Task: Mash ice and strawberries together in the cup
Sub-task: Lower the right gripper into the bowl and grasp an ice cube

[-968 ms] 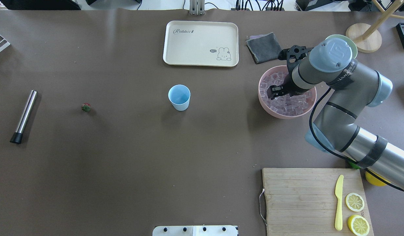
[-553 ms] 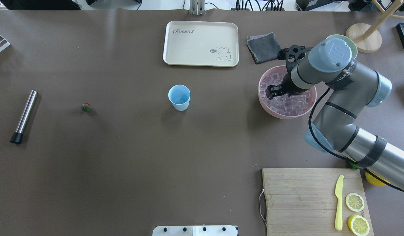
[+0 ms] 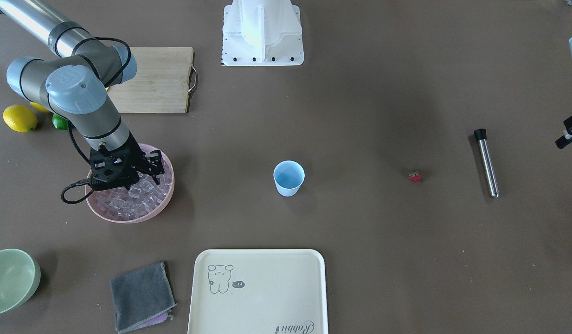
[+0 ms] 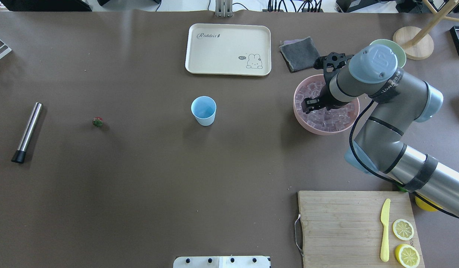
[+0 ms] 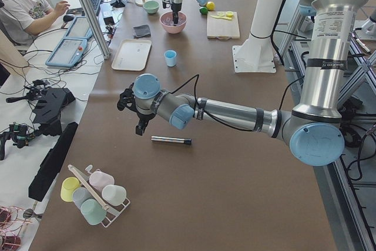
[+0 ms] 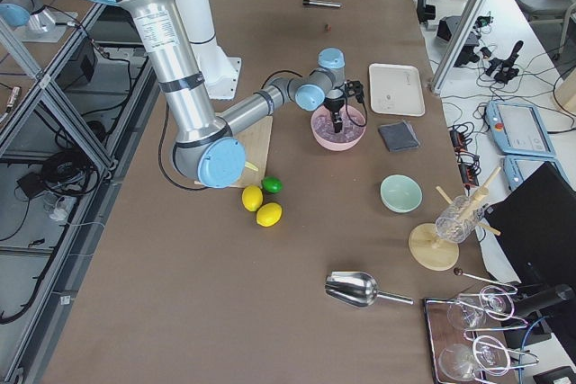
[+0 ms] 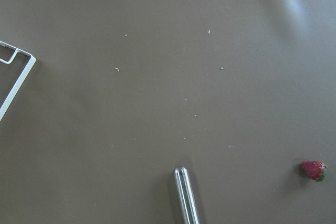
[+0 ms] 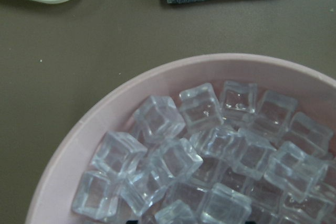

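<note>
Ice point(image 8: 205, 109) pickup: right gripper point(image 4: 310, 105) down in the pink bowl point(image 4: 326, 131), jaws parted, apparently empty; next, pinch one cube

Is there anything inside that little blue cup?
Empty. The cup stands upright with only its bare blue bottom showing inside; the strawberry lies apart from it.
</note>
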Motion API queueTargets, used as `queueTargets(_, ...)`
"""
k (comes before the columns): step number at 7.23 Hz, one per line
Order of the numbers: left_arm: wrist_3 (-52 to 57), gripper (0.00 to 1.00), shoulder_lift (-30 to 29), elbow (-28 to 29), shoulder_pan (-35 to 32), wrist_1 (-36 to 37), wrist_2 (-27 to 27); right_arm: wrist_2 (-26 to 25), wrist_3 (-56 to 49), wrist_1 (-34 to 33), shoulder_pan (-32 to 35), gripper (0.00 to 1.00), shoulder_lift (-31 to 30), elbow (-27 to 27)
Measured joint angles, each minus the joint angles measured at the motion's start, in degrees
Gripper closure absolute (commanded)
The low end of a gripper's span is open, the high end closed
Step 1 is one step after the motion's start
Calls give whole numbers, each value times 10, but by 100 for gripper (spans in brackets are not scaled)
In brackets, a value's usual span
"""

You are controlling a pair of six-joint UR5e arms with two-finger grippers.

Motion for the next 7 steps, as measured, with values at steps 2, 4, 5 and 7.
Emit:
queueTargets(2, -1, 3, 1, 0, 0, -3, 0, -2, 3, 1, 0, 61, 2, 0)
queueTargets(4, -2, 3, 3, -1, 1, -8, 0, -3, 4, 1, 0, 70, 2, 2)
queueTargets(5, -4, 3, 3, 0, 1, -10, 0, -4, 4, 1, 1, 73, 2, 4)
queueTargets(7, -5, 3, 2, 0, 1, -12, 0, -3, 4, 1, 5, 87, 2, 5)
